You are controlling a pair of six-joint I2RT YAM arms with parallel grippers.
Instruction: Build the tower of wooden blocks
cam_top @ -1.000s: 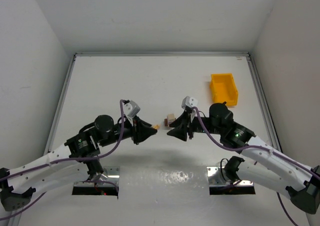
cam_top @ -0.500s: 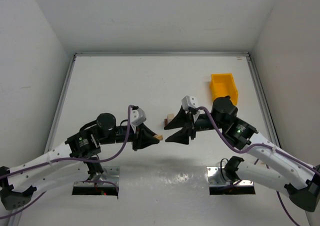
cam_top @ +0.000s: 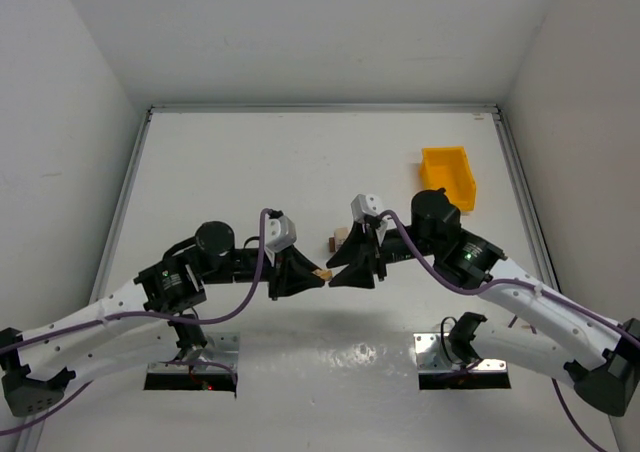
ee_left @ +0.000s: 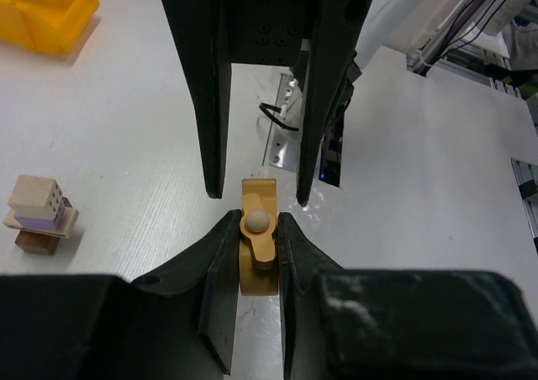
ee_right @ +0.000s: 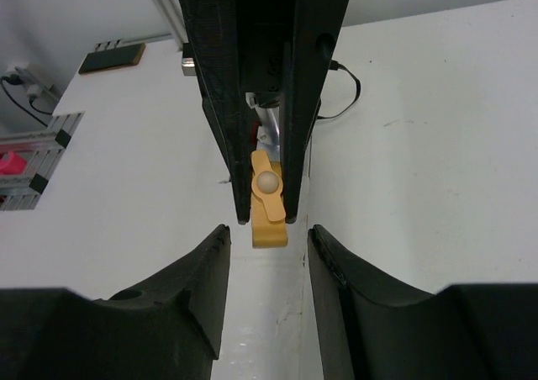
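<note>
The right gripper (ee_right: 268, 235) has its two black fingers (ee_right: 189, 300) spread wide at the bottom of the view, with white table (ee_right: 420, 145) showing between them. Facing it from above, the left gripper (ee_right: 265, 222) clamps a tan block (ee_right: 269, 205) between its long black fingers. The block bears a pale round knob (ee_right: 267, 181). Its lower end reaches past the left fingertips into the gap between the right fingertips and touches neither. A black cable (ee_right: 343, 90) lies on the table behind.
</note>
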